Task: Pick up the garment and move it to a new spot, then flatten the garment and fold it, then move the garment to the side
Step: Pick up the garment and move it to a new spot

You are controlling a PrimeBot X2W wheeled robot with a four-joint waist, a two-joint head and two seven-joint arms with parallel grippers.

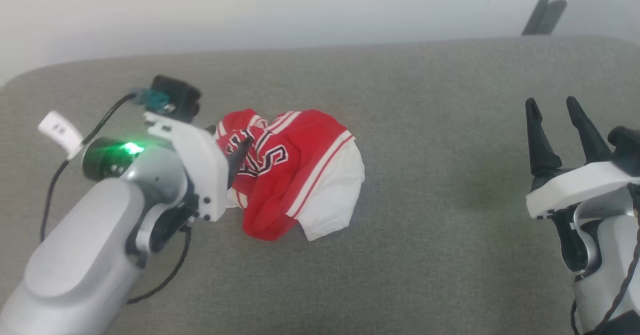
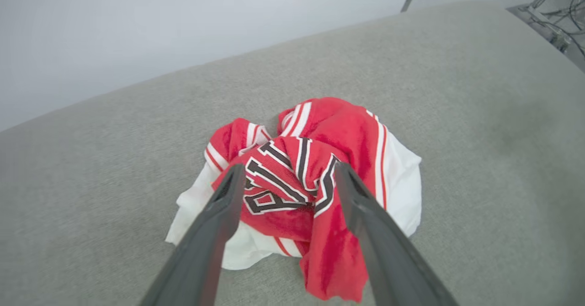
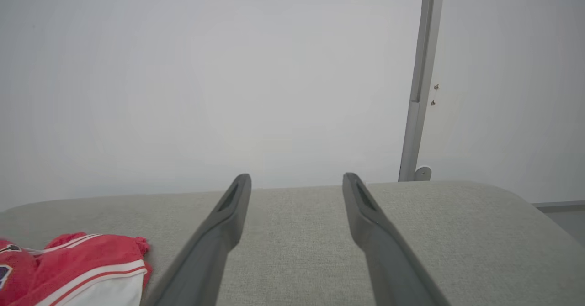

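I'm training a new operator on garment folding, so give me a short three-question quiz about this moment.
1. True or false: the garment lies flattened on the grey cushion.
2. Pick one. The left gripper is: A) shut on a white sleeve; B) open, its fingers framing the lettered folds in the left wrist view; C) open over bare cushion, far from the shirt.
3. Fill in: the right gripper is open, off to the side, and holds ____.

Key: 1 false, it is a crumpled heap; 2 B; 3 nothing.
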